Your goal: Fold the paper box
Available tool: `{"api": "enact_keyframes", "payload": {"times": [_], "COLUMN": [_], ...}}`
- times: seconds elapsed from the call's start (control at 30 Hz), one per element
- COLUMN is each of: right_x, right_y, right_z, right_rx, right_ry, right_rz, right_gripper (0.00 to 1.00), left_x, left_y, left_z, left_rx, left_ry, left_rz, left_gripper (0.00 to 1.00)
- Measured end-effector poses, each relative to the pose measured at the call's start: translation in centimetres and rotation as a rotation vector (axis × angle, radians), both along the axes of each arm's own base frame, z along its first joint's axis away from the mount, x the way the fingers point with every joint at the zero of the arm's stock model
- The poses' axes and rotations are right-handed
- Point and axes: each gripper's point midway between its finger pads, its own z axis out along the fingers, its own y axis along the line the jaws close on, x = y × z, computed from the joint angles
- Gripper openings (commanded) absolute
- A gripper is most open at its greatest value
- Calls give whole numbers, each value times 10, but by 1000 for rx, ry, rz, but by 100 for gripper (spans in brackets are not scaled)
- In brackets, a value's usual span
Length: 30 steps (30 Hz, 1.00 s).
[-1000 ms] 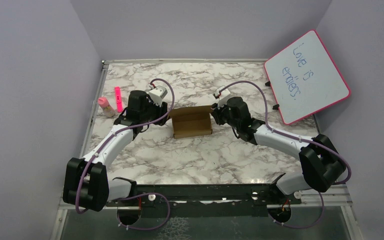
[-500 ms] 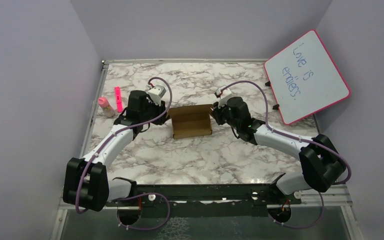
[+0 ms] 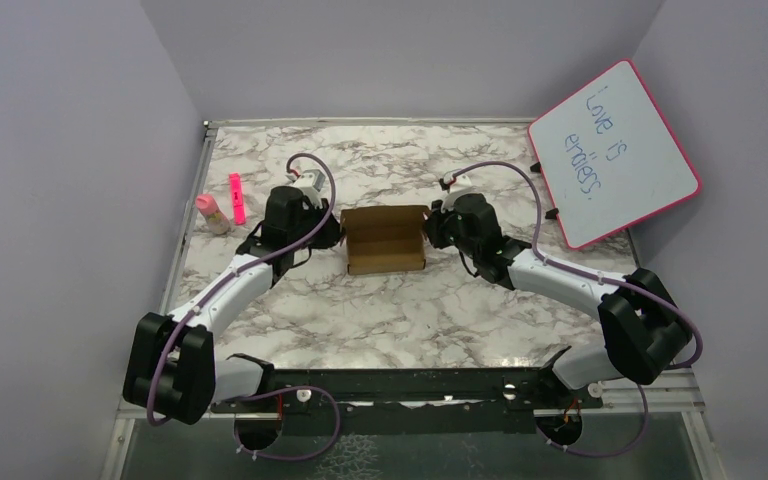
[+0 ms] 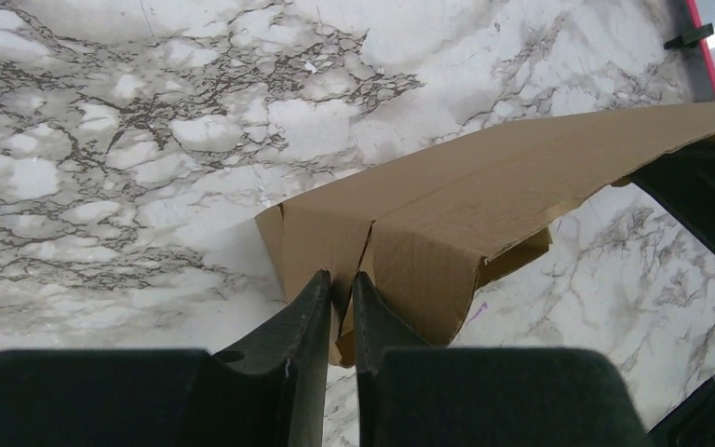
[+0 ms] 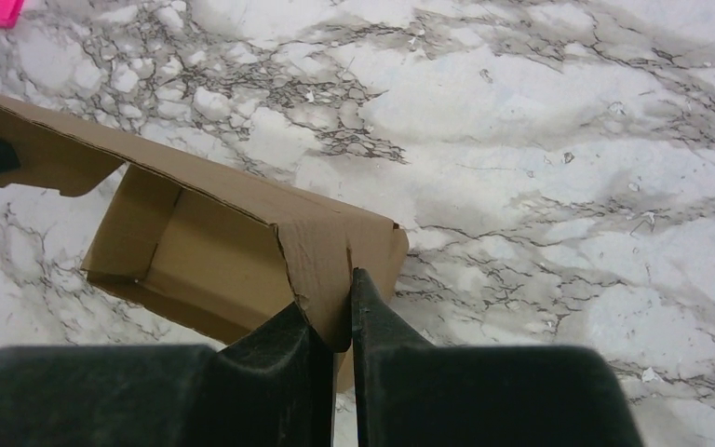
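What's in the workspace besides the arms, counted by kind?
box: 1
marker: 1
small bottle: 1
whiteboard: 1
Total: 4

Whiteboard [image 3: 615, 150], far right, pink-framed: two lines of blue handwriting, running tilted down the board.
First line: "Love is".
Second line: seems to read "endless.", but the letters are too small to be sure.
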Motion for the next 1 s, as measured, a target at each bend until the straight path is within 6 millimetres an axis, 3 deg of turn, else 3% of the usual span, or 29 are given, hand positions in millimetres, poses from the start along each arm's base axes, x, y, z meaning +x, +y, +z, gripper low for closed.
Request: {"api": "enact_keyframes", "payload": {"times": [0.43, 1.0], "right_x": [2, 2], "right_y": [0, 3], "right_z": [1, -1], "right_rx": [80, 138], "right_ry": [40, 78], "right_rz": [-76, -113], "right_gripper": [14, 21], "left_x": [3, 8], "left_y": [-10, -15], "left_z": [-2, 12], "left_rx": [-105, -231], "left_ry": [3, -17], "left_rz": [145, 237], "left_gripper": [18, 21]}}
